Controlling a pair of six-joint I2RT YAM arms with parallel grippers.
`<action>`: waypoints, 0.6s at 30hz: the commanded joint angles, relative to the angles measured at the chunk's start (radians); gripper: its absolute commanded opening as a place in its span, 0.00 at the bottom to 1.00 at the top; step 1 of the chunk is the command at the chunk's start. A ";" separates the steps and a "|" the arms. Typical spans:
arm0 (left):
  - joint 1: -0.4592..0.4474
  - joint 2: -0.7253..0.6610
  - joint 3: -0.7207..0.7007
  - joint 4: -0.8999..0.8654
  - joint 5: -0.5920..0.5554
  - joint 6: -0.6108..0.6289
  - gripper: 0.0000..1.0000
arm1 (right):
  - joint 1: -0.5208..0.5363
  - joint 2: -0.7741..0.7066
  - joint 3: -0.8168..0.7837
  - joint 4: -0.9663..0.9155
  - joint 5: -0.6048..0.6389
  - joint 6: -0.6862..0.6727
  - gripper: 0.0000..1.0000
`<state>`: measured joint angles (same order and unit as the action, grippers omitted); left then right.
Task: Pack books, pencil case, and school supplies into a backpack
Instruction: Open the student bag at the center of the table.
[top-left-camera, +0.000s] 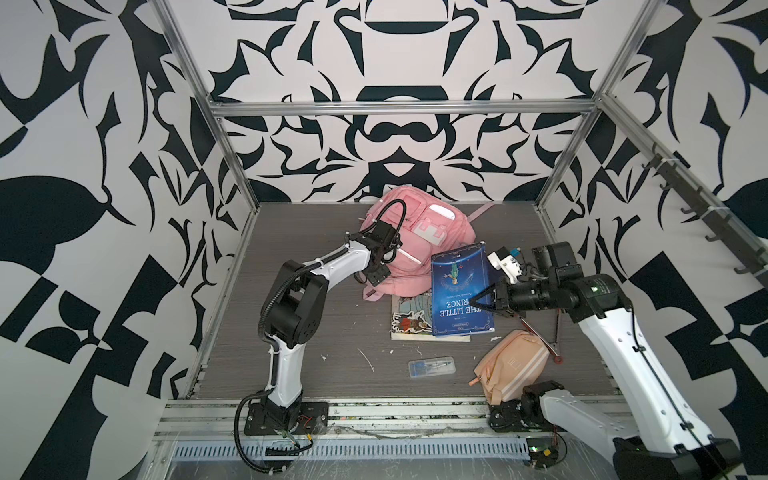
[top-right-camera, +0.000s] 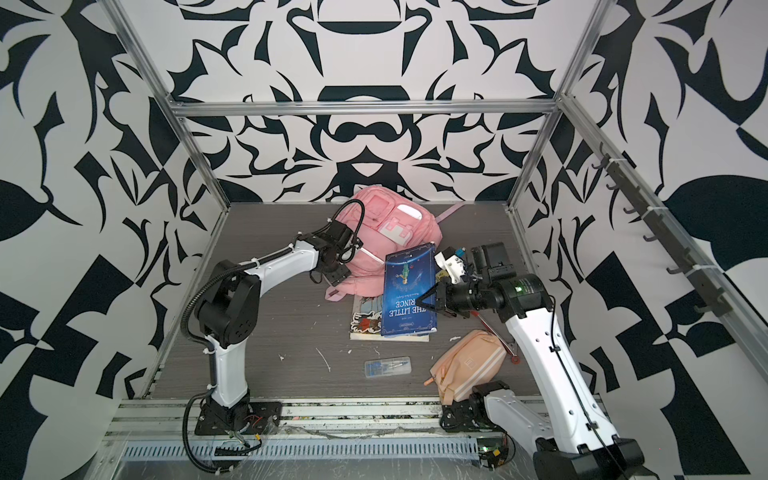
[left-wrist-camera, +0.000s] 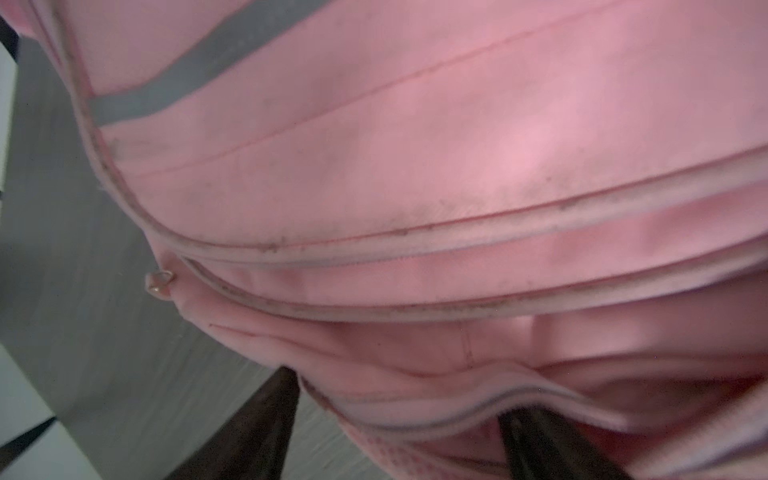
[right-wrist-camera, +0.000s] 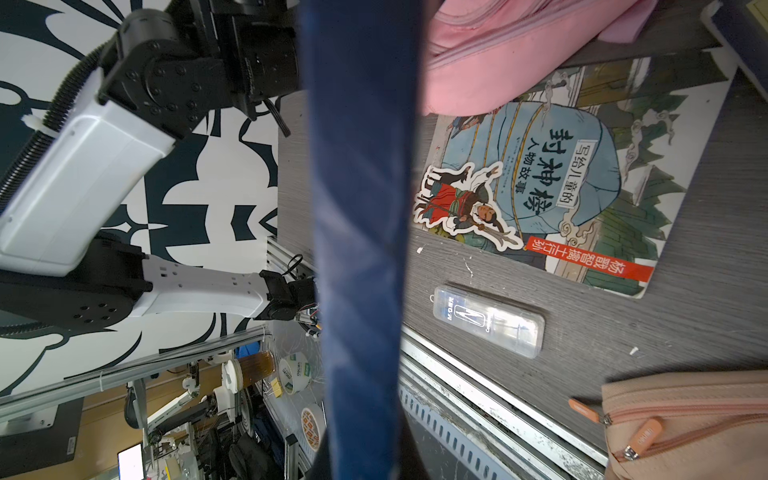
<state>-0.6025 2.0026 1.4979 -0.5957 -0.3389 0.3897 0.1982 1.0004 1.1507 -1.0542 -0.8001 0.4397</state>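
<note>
Pink backpack (top-left-camera: 415, 208) at rear of surface (top-left-camera: 311, 332); left gripper (top-left-camera: 376, 276) at its near edge, fingers (left-wrist-camera: 257, 424) spread astride fabric rim. Blue book (top-left-camera: 457, 286) tilted against backpack, right gripper (top-left-camera: 478, 300) clamped on its side edge. Illustrated book (top-left-camera: 411, 320) partly beneath. Pencil case (top-left-camera: 509, 365) and clear box (top-left-camera: 431, 368) nearer front, apart from both grippers.

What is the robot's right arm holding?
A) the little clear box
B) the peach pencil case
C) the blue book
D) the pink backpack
C: the right arm's jaws are shut on the edge of the blue book, which is tipped up, while the pencil case and clear box lie on the table.
</note>
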 joint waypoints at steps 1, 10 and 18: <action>-0.035 0.021 0.011 0.077 -0.068 0.047 0.93 | -0.006 -0.020 0.007 0.032 -0.021 -0.010 0.00; -0.059 0.054 0.023 0.118 -0.041 0.092 0.99 | -0.017 -0.033 -0.005 0.059 -0.034 -0.006 0.00; -0.065 0.141 0.168 0.017 0.077 0.089 0.34 | -0.026 -0.056 -0.007 0.015 -0.016 -0.013 0.00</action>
<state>-0.6640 2.1101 1.6180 -0.5758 -0.3275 0.4866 0.1776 0.9756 1.1339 -1.0523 -0.7971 0.4427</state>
